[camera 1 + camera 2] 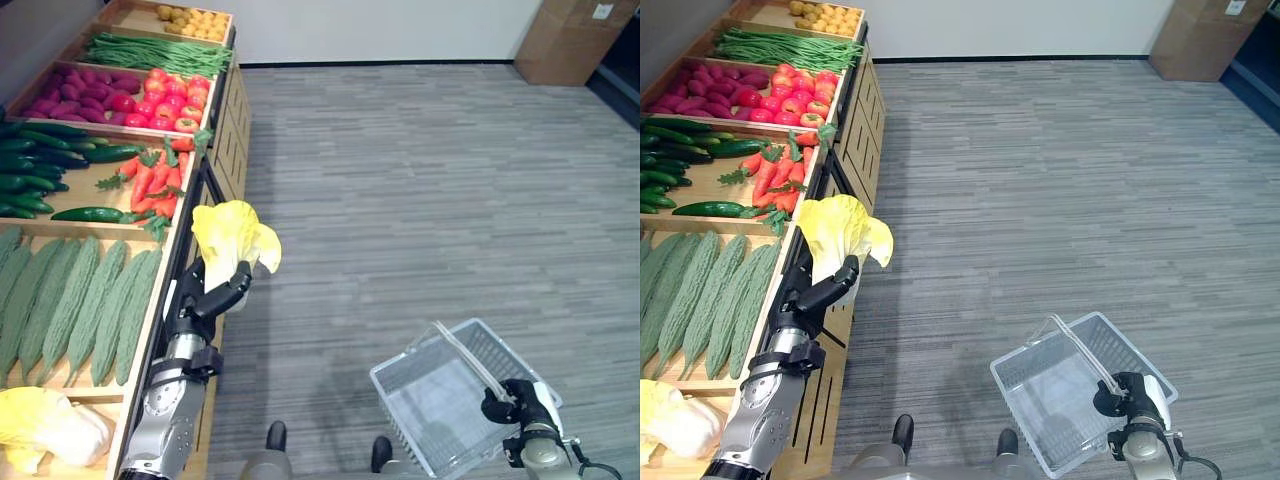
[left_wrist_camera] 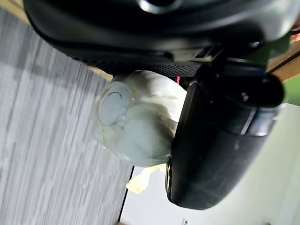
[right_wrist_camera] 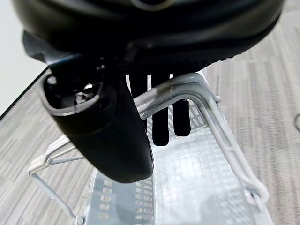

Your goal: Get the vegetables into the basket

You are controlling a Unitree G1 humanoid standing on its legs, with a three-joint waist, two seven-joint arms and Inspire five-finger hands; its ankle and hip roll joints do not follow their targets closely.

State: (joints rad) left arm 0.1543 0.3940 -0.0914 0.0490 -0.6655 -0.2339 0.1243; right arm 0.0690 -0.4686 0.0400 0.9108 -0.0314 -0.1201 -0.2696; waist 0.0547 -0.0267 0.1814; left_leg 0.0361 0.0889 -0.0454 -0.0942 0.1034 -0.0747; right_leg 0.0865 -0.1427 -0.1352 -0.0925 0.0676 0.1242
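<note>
My left hand [image 1: 213, 298] is shut on a yellow-leaved cabbage [image 1: 233, 236] and holds it up beside the front edge of the produce stand. The left wrist view shows the cabbage's pale stem end [image 2: 136, 123] pressed between the thumb [image 2: 220, 145] and the palm. At the lower right, my right hand [image 1: 512, 398] is shut on the handles of a clear plastic basket [image 1: 440, 395], which hangs over the grey floor. In the right wrist view the fingers [image 3: 161, 119] curl round the white handles [image 3: 187, 89]. Nothing lies in the basket [image 3: 187, 187].
The wooden stand [image 1: 160, 290] on the left holds bitter gourds [image 1: 80, 300], carrots [image 1: 155, 180], cucumbers [image 1: 40, 160], apples [image 1: 165, 100], green beans [image 1: 150, 52] and another cabbage [image 1: 45, 425]. A cardboard box [image 1: 575, 40] stands at the far right.
</note>
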